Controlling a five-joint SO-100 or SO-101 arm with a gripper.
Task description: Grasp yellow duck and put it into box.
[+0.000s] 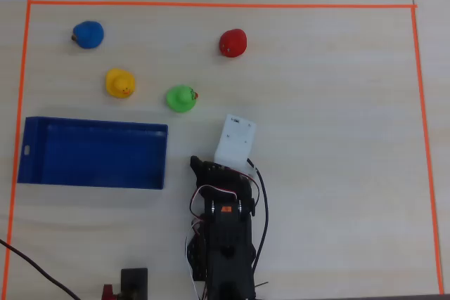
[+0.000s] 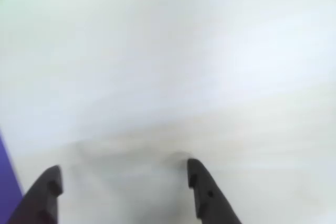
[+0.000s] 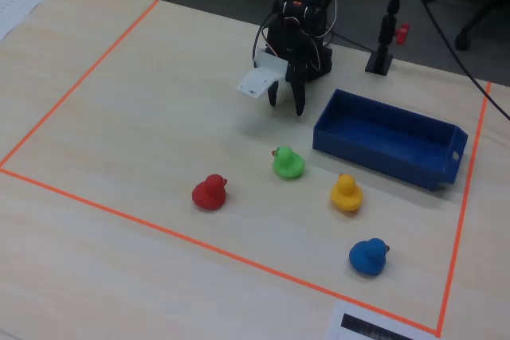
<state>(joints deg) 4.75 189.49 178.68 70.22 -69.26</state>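
The yellow duck (image 1: 120, 83) (image 3: 346, 193) stands on the table just beyond the long side of the blue box (image 1: 91, 152) (image 3: 374, 158), apart from it. The box lies flat with nothing in it. My gripper (image 3: 287, 101) (image 2: 123, 170) hangs open over bare table off the box's short end, well away from the yellow duck. In the wrist view both dark fingertips (image 2: 51, 178) point at blurred pale tabletop with nothing between them, and a sliver of the box (image 2: 6, 174) shows at the lower left. The duck is out of that view.
A green duck (image 1: 182, 98) (image 3: 288, 163) sits nearest the gripper, between it and the yellow duck. A red duck (image 1: 233, 43) and a blue duck (image 1: 88, 34) stand farther off. Orange tape (image 1: 211, 5) frames the work area. A black stand (image 3: 382, 57) rises by the arm's base.
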